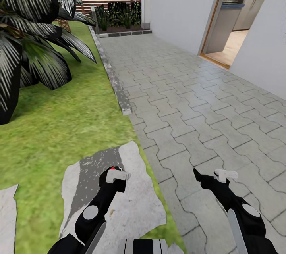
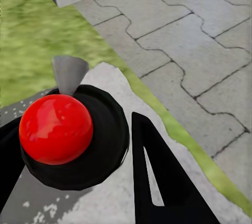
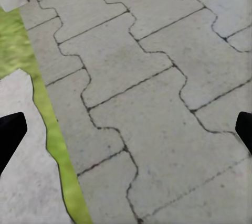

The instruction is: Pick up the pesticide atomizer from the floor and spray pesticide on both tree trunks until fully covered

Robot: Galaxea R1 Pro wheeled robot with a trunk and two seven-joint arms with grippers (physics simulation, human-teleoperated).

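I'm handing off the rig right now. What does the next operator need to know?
Left end effector: looks shut on the pesticide atomizer, whose red knob and dark head sit between the fingers, over a stone slab.
Right end effector: open, empty, over the paving.
Done: atomizer apparently picked up.
Left: drive to both trees and spray each trunk fully. Ahead are the lawn and a palm, likely one of the two trees.

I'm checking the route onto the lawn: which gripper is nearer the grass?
Left. The left gripper hangs above the pale stepping stone set in the grass, while the right gripper is over the grey paving, farther off.
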